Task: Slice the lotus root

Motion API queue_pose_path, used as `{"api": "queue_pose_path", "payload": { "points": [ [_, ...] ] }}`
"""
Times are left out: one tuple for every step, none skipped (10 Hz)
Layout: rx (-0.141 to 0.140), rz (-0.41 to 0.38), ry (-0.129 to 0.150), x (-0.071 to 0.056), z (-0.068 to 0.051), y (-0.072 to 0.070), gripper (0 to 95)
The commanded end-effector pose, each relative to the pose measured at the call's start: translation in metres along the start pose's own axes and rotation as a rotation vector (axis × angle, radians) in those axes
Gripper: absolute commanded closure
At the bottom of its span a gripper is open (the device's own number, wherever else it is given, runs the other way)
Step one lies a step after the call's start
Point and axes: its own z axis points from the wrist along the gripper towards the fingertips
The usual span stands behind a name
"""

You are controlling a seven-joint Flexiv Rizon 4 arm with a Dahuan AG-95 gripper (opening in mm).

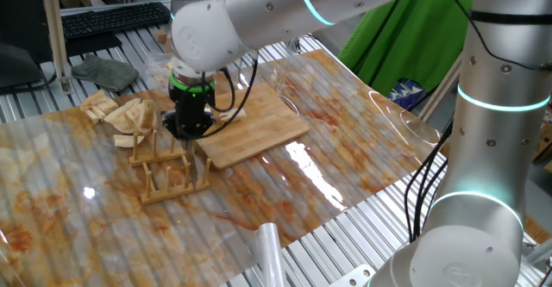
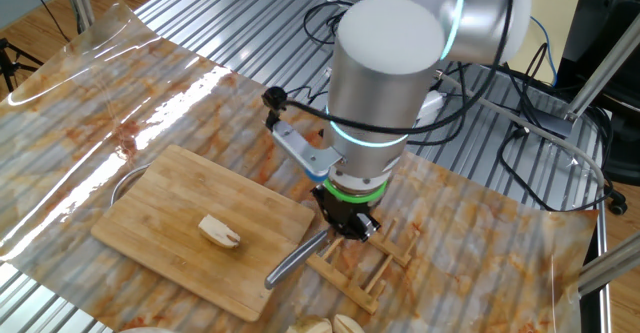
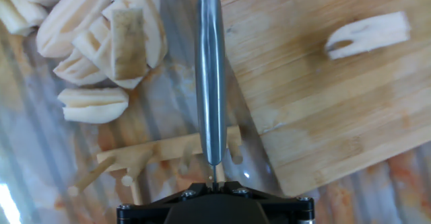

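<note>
A knife [image 3: 209, 76] is held by its blade, next to the handle, in the closed gripper [image 2: 349, 223], above the wooden rack [image 2: 362, 265]. The lotus root [image 2: 220, 232] lies on the cutting board [image 2: 160, 203], apart from the blade, its long axis set along the board's length.

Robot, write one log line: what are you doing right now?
gripper: shut on knife | above wooden rack | lotus root: cut piece on board

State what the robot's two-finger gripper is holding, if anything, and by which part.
The gripper is shut on a knife with a grey metal handle, gripping the blade next to the handle above the wooden rack.
</note>
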Motion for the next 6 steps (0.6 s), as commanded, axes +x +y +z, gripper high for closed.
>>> {"api": "queue_pose_path", "payload": {
  "points": [
    [-0.002, -0.027, -0.012, 0.0, -0.011, -0.006, 95.0],
    [-0.003, -0.034, -0.012, 0.001, -0.017, -0.01, 95.0],
    [-0.002, -0.03, -0.003, 0.0, -0.022, -0.012, 95.0],
    [-0.006, -0.029, -0.002, -0.001, -0.026, -0.016, 95.0],
    [-0.011, -0.026, 0.001, -0.003, -0.031, -0.02, 95.0],
    [-0.016, -0.025, 0.005, -0.006, -0.034, -0.023, 95.0]
  ]
}}
